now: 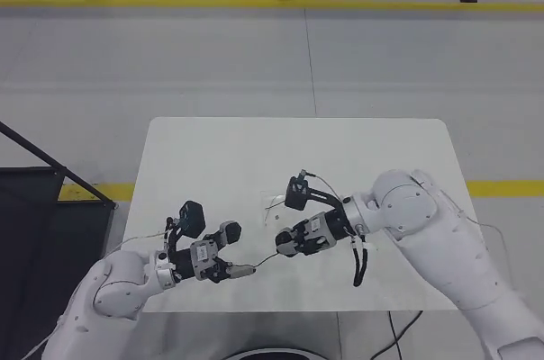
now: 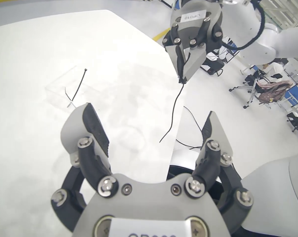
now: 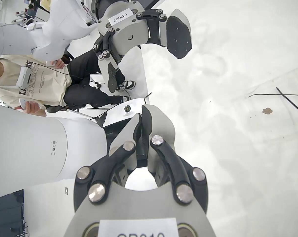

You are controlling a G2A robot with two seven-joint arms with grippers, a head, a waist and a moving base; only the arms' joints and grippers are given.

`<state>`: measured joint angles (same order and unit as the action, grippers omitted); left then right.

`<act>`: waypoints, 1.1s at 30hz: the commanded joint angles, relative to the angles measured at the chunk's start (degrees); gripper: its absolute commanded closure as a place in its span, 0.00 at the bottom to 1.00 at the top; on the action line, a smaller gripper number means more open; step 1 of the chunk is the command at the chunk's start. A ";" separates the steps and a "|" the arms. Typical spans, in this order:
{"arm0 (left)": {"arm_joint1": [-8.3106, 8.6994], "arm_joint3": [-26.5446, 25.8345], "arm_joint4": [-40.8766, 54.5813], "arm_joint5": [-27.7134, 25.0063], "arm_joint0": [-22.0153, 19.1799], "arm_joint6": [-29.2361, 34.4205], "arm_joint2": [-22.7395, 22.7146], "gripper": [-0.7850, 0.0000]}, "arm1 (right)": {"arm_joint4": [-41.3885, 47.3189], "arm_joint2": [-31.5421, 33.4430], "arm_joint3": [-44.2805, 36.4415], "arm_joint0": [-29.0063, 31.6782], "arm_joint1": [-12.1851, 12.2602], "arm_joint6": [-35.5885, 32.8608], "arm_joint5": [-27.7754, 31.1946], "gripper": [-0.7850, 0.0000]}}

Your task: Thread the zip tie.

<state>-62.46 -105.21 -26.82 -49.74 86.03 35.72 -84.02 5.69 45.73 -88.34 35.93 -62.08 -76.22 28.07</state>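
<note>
1. The right tool [image 3: 141, 114] is clamping a black zip tie [image 2: 174, 104]; its tail is dangling above the bench;
2. The left tool [image 2: 150, 114] is gaping apart near that tail;
3. A second tie [image 2: 79, 85] is lying on the bench.

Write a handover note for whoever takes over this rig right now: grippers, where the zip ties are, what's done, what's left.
Right gripper: shut on a black zip tie, held above the table, tail hanging free.
Left gripper: open, empty, facing that tail, not touching it.
A second zip tie lies on the table at a clear plastic piece.
Done: one tie picked up.
Left: catch the tail and thread it; no loop yet.
</note>
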 commanded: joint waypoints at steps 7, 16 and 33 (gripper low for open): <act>0.46 0.21 -0.36 -0.57 -0.49 -0.12 1.60 0.58 | 3.54 -5.36 4.03 -4.39 -0.18 1.58 1.59 1.00; 0.76 0.72 -2.62 -0.17 -1.14 -1.67 3.32 0.67 | 5.43 -9.23 6.10 -7.21 -0.15 2.74 2.74 1.00; 1.64 1.53 -1.59 -0.37 -2.47 -1.33 5.76 0.75 | 7.21 -14.13 8.08 -10.72 -0.38 3.88 3.87 1.00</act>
<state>-60.90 -103.75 -28.61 -50.07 83.68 34.18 -78.44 12.84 31.85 -80.37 25.36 -62.44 -72.40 31.89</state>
